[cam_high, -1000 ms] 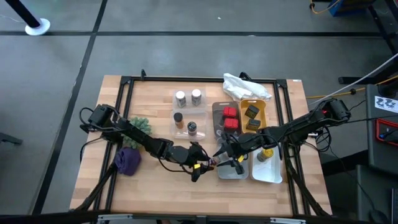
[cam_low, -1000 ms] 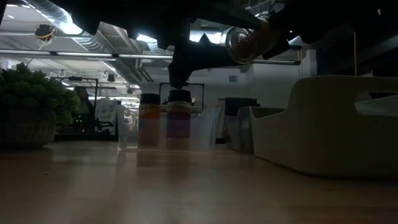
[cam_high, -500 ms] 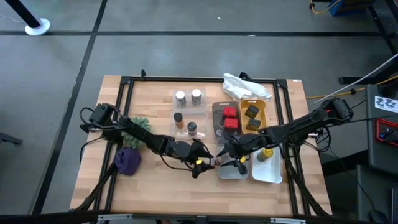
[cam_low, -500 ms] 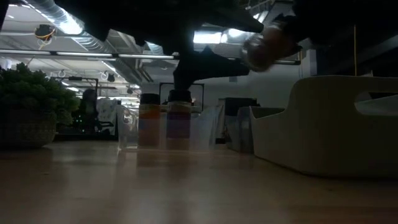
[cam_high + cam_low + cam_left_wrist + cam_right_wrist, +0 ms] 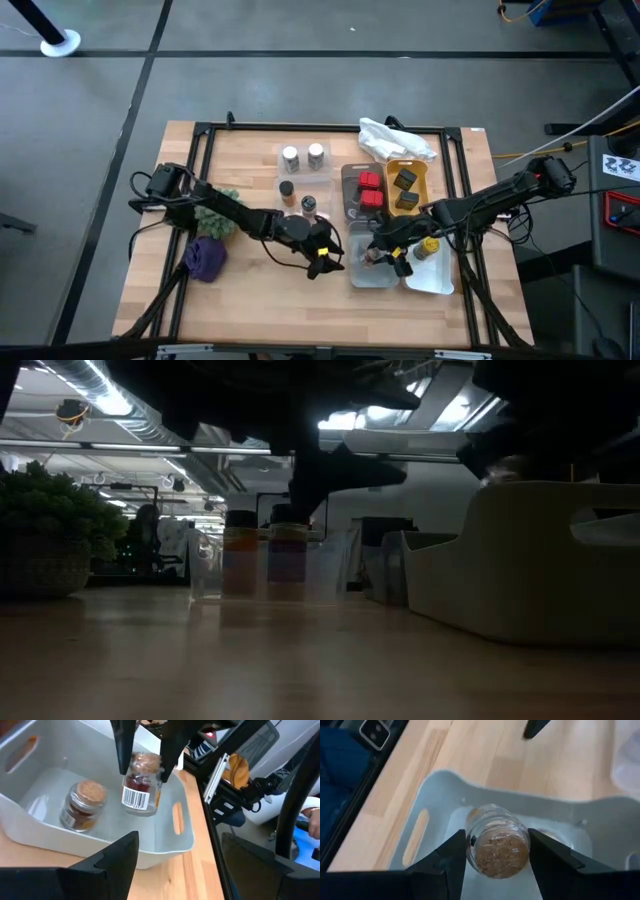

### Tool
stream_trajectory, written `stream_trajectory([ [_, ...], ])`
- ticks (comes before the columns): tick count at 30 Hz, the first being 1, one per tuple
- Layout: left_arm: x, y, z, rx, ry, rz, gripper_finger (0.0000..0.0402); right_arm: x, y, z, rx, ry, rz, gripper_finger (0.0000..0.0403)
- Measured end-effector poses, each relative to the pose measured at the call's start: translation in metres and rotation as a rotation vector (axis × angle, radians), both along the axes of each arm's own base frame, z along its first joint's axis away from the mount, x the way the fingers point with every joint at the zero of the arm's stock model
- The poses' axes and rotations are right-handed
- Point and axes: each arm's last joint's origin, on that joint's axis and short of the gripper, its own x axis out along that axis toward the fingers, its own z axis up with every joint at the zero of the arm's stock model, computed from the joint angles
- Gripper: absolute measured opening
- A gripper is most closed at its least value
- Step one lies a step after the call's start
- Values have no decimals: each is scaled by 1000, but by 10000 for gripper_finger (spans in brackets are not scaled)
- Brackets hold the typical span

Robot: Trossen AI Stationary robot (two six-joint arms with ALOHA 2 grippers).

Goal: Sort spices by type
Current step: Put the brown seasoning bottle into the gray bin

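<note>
My right gripper [image 5: 385, 257] is over the grey tray [image 5: 358, 277], shut on a small glass jar with a cork stopper and red spice [image 5: 141, 782]. A second cork-stoppered jar [image 5: 82, 805] stands on the tray floor beside it. My left gripper [image 5: 325, 258] hovers open and empty over the table just left of the tray, pointing at it. Silver-capped jars [image 5: 290, 157] and dark-capped jars [image 5: 308, 206] stand on the table's far middle. Red tins [image 5: 370, 182] lie in a dark tray, and dark tins [image 5: 405, 180] lie in a yellow tray. My right gripper pinches the cork-stoppered jar by its upper part, near the cork [image 5: 145, 762], one finger [image 5: 122, 750] on each side. The fingers come from above, pointing down along the jar. The jar hangs aslant, cork end up, inside the grey tray; whether its base touches the floor I cannot tell.
A white tray [image 5: 440, 282] with a yellow-capped container [image 5: 428, 245] sits right of the grey tray. A white plastic bag [image 5: 395, 140] lies at the far edge. A purple cloth lump [image 5: 207, 258] and a green plant [image 5: 222, 203] sit at the left, under my left arm.
My right gripper has carried the jar toward the table's right, from the gap between the two grippers to over the grey tray, and down into it. The jar has turned only partway toward upright. My left gripper has stayed by the tray's left side.
</note>
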Motion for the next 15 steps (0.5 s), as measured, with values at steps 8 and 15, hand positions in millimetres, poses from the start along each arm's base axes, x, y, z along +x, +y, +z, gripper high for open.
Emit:
stream_trajectory([
  [8,3,13,0,1,0,31,266,-7,-2,-7,-5,114,-4,185],
  [15,3,15,0,5,-1,35,266,-13,-4,-12,-30,192,-6,186],
])
